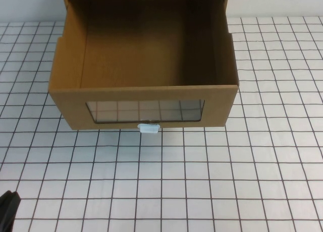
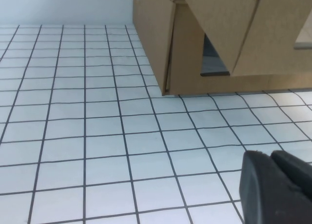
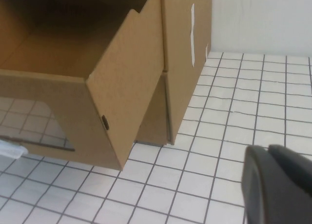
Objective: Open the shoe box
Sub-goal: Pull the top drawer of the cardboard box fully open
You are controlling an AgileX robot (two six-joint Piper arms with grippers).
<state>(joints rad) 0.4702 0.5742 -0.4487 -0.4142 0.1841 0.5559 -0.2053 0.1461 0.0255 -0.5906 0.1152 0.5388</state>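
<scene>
Shoe box (image 1: 65, 105) is sitting at the far middle of the gridded table (image 1: 252, 181), square to the robot. Its inner tray (image 1: 70, 55) is standing out of the outer sleeve (image 3: 187, 48) toward the robot's side with its top open, so the high camera is looking straight down onto the brown cardboard floor and walls. The tray's front wall is carrying a clear window (image 1: 146, 110), and the table's grid lines are showing through it. A small pale pull tab (image 1: 149, 127) is poking out at the middle of the lower front edge. In the right wrist view the tray's side wall is slanting away from the sleeve (a small dark rivet (image 3: 105, 120) is sitting near that wall's front edge). Left gripper (image 2: 271, 159) is hanging above the table at the robot's near left, well apart from the box. Its fingers (image 2: 256, 185) are pressing together with only a seam between them, clenched on nothing. Right gripper (image 3: 269, 153) is hanging off the box's right front corner, well apart from it. It is likewise clenched with nothing in its grasp, and is lying outside the high view.
</scene>
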